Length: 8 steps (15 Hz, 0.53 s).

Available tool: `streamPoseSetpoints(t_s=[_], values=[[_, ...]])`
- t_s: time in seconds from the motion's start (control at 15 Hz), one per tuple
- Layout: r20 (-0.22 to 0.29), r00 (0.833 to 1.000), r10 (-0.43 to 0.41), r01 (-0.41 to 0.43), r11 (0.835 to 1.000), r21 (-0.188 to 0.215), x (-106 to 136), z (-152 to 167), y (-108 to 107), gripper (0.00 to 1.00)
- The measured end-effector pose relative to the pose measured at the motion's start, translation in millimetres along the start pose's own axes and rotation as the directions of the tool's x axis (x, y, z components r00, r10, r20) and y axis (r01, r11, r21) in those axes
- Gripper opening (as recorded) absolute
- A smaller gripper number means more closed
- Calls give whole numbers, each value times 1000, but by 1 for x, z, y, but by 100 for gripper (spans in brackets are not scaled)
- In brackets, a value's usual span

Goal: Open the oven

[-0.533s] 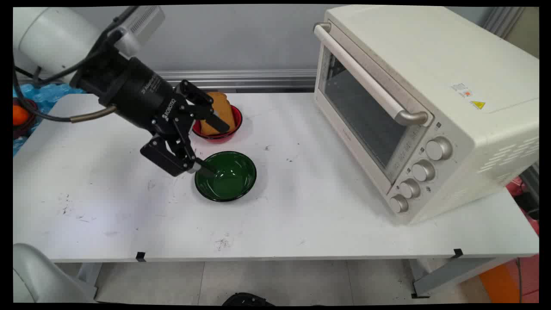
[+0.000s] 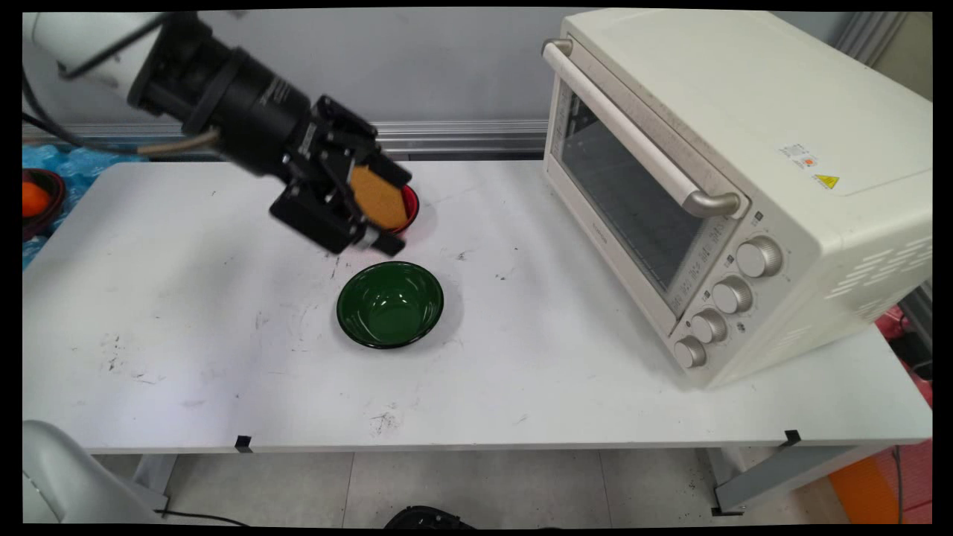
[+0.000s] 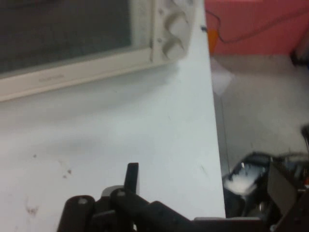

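Gripper [image 2: 376,212] has swung up from the green bowl [image 2: 390,304] to in front of the red bowl [image 2: 408,211]. I see fingers apart, with the bread slice [image 2: 378,197] only behind them in the main view. Toaster oven [image 2: 737,186] sits shut, well right.

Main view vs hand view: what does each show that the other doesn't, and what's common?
Main view only: the gripper in front of the slice of bread in the red bowl, the green bowl nearer the camera, and the toaster oven's door handle.
Hand view only: nothing clear.
Both: the white table, the toaster oven with its knobs, the floor past the table edge.
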Motion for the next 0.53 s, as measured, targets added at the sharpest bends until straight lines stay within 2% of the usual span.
streamPoseSetpoints(t_s=[0.27, 0.53], values=[[-51, 994, -93, 96, 994, 60, 23, -7, -6, 100], [-102, 985, -139, 150, 981, 121, 50, -6, -16, 100]])
